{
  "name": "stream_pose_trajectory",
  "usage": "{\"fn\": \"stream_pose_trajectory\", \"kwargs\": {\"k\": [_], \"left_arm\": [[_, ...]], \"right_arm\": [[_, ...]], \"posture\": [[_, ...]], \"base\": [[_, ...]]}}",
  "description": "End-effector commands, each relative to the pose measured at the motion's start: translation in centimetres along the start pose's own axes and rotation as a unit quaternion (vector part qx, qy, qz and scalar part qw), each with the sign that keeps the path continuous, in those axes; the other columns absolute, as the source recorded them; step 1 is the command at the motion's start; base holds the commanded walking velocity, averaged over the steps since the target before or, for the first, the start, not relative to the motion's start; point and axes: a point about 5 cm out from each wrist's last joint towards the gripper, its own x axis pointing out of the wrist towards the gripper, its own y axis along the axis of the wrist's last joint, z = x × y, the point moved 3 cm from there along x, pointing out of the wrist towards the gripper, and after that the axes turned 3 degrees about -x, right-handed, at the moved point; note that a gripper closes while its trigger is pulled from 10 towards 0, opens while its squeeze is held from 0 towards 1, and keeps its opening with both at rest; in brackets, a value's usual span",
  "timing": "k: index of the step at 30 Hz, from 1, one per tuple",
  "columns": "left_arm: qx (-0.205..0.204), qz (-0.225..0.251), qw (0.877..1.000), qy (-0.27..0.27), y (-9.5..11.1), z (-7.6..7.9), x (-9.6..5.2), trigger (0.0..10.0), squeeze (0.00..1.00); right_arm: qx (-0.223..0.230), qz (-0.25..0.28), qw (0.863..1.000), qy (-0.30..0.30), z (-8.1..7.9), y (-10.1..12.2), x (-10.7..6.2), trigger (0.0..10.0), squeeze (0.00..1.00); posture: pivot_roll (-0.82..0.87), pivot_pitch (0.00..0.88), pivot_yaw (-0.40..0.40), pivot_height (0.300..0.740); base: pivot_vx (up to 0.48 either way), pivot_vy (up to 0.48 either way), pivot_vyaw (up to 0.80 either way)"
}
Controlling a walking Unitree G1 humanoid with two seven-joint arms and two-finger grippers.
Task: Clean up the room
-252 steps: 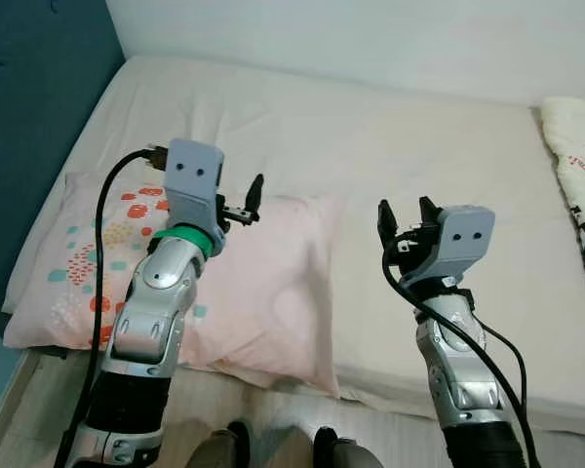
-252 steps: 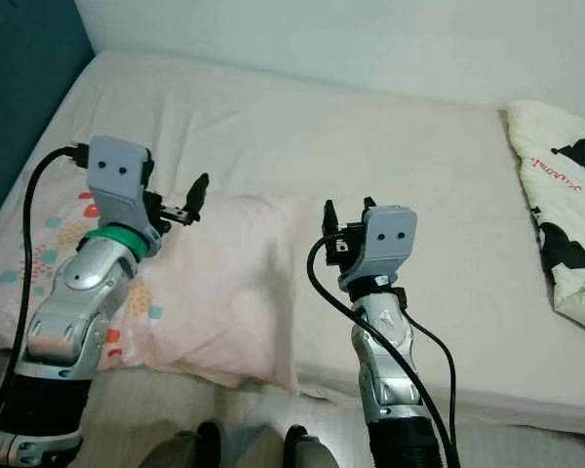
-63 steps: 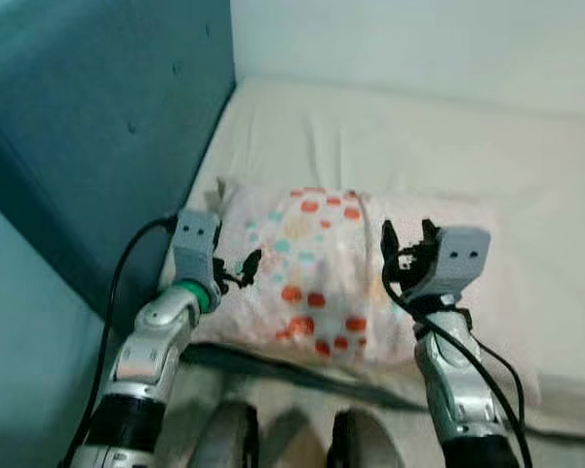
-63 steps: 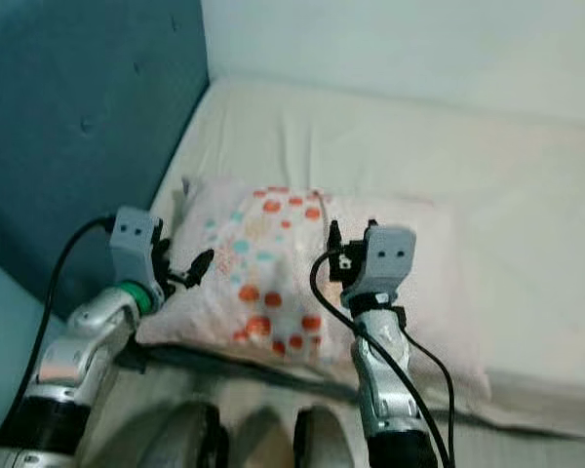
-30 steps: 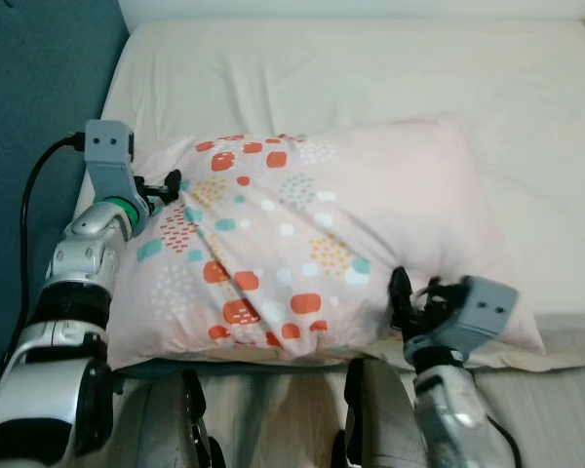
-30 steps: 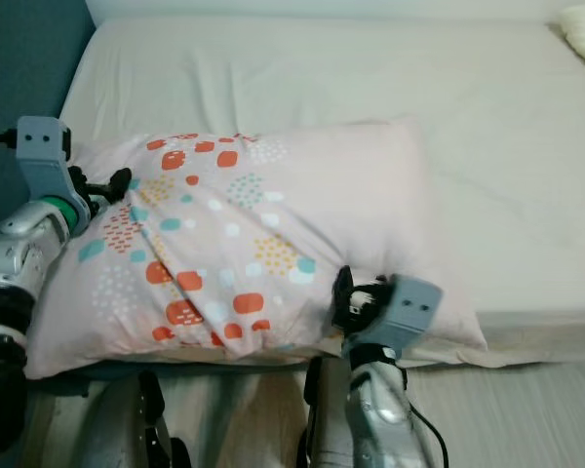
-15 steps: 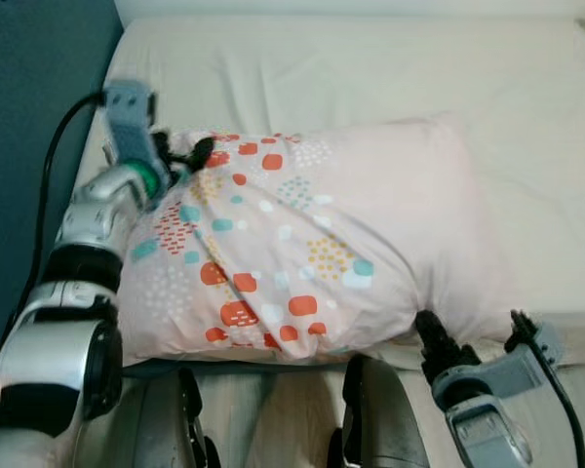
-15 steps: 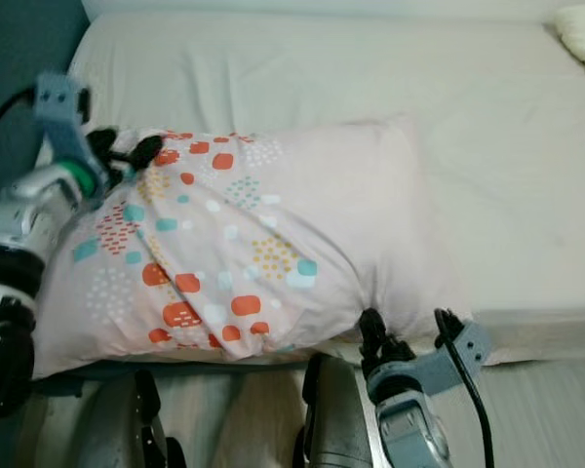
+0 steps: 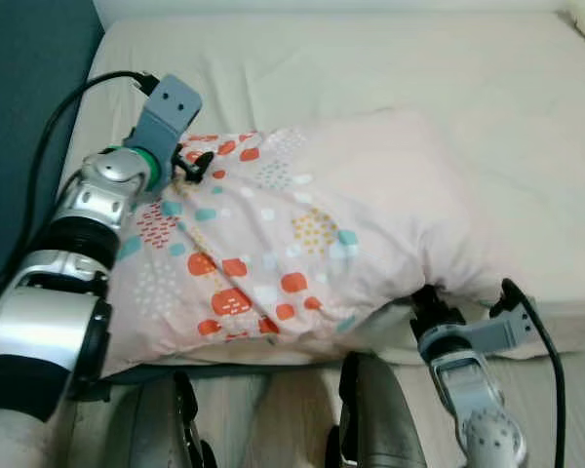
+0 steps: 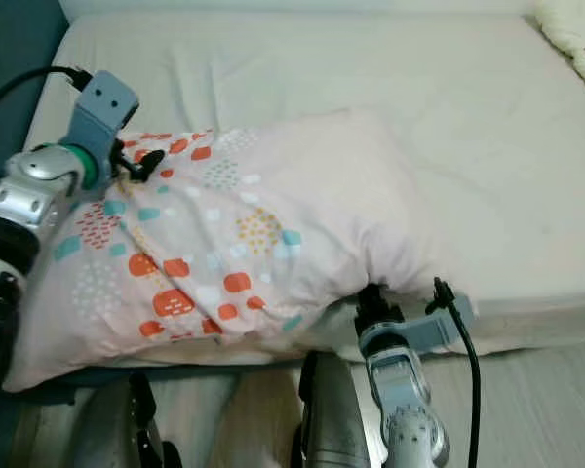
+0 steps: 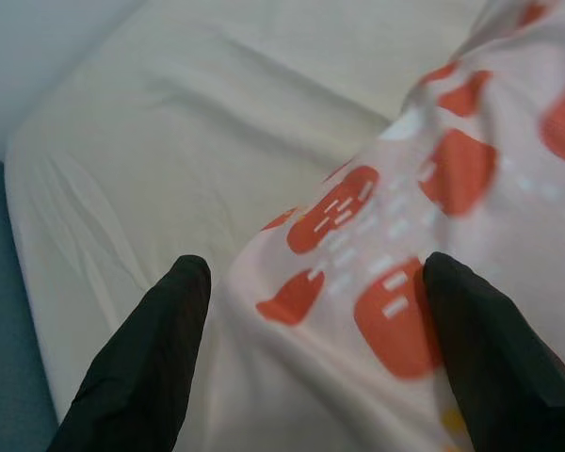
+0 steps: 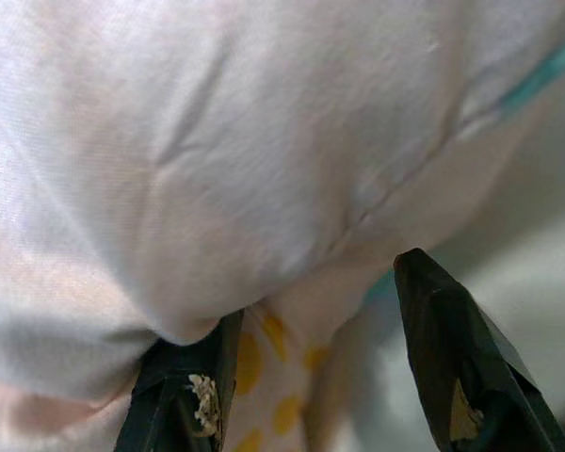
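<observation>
While I bend over the bed with the cream fitted sheet, I judge myself to be in the middle of getting hold of the pale pink pillow printed with orange and teal patches, so it can be straightened or moved as part of tidying the room. The pillow lies near the front edge of the mattress, its patterned end toward the dark teal padded headboard, its plain pink end toward my right.

My left claw sits at the pillow's far corner on the headboard side. In the left wrist view its two black fingers stand apart with the orange-patched cloth bulging between them; they straddle the corner, but I cannot say they pinch it yet.

My right claw is tucked under the pillow's near edge, where the plain end overhangs the mattress side. In the right wrist view its fingers are spread wide, a soft white-pink fold sagging into the gap, not clamped.

Next, I reckon, both claws need to close on cloth, enough fabric in each to carry the soft, floppy weight. Then both arms should rise evenly, or the filling will slump to one end and drag a corner free.

A cream blanket with a black cartoon print lies at the bed's far right corner, well apart.
</observation>
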Motion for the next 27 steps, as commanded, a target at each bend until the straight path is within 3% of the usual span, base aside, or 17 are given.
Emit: {"fn": "stream_pose_trajectory", "kwargs": {"k": [1,5,6,8,9,11,12,14,18,19,23,25,27], "left_arm": [[0.015,-0.001,1.000,-0.008,0.1,0.0,0.0,10.0,0.00],[0.015,0.002,1.000,-0.008,-0.1,0.4,0.1,10.0,0.00],[0.013,0.004,1.000,-0.012,-0.1,0.7,0.2,10.0,0.00],[0.013,0.004,1.000,-0.012,-0.1,0.7,0.2,10.0,0.00],[0.012,0.006,1.000,-0.015,-0.1,0.9,0.2,10.0,0.00],[0.008,0.011,1.000,-0.020,0.1,1.4,0.4,10.0,0.00],[0.008,0.011,1.000,-0.020,0.1,1.4,0.4,10.0,0.00],[0.007,0.014,1.000,-0.023,0.2,1.6,0.4,10.0,0.00],[0.006,0.015,1.000,-0.026,0.3,1.7,0.5,10.0,0.00],[0.004,0.017,0.999,-0.027,0.4,1.8,0.5,10.0,0.00],[0.004,0.019,0.999,-0.028,0.5,1.8,0.6,10.0,0.00],[0.002,0.022,0.999,-0.029,0.7,1.9,0.6,10.0,0.00],[0.002,0.022,0.999,-0.029,0.7,1.9,0.6,10.0,0.00]], "right_arm": [[0.004,-0.002,0.999,0.034,-1.6,-0.8,-0.2,10.0,0.00],[-0.055,-0.016,0.996,0.075,-3.4,-1.7,-1.1,10.0,0.00],[-0.037,-0.029,0.995,0.087,-3.5,-2.2,-2.0,10.0,0.00],[-0.037,-0.029,0.995,0.087,-3.5,-2.2,-2.0,10.0,0.00],[-0.020,-0.036,0.995,0.095,-3.6,-2.5,-2.7,10.0,0.00],[0.085,-0.043,0.987,0.129,-3.1,-2.4,-4.7,10.0,0.00],[0.085,-0.043,0.987,0.129,-3.1,-2.4,-4.7,10.0,0.00],[0.139,-0.036,0.977,0.158,-3.0,-2.0,-5.6,10.0,0.00],[0.115,-0.049,0.978,0.169,-3.0,-2.5,-5.8,10.0,0.00],[0.083,-0.066,0.977,0.184,-3.1,-3.2,-6.0,10.0,0.00],[0.091,-0.067,0.978,0.175,-2.6,-3.4,-5.8,10.0,0.00],[0.104,-0.055,0.983,0.139,-1.1,-3.5,-4.7,10.0,0.00],[0.104,-0.055,0.983,0.139,-1.1,-3.5,-4.7,10.0,0.00]], "posture": [[-0.01,0.195,0.041,0.536],[-0.01,0.200,0.025,0.536],[-0.01,0.200,0.025,0.536],[-0.01,0.200,0.025,0.536],[-0.01,0.200,0.025,0.536],[-0.01,0.200,0.025,0.536],[-0.01,0.200,0.025,0.536],[-0.02,0.201,0.025,0.536],[-0.02,0.197,0.028,0.536],[-0.02,0.193,0.033,0.536],[-0.02,0.193,0.033,0.536],[-0.01,0.185,0.039,0.536],[-0.01,0.185,0.039,0.536]], "base": [[0.000,0.000,0.00],[0.000,0.000,0.00],[0.000,0.000,0.00],[0.000,0.000,0.00],[0.000,0.000,0.00],[0.000,0.000,0.00],[0.000,0.000,0.00],[0.000,0.000,0.00],[0.000,0.000,0.00],[0.000,0.000,0.00],[0.000,0.000,0.00],[0.000,0.000,0.00],[0.000,0.000,0.00]]}}
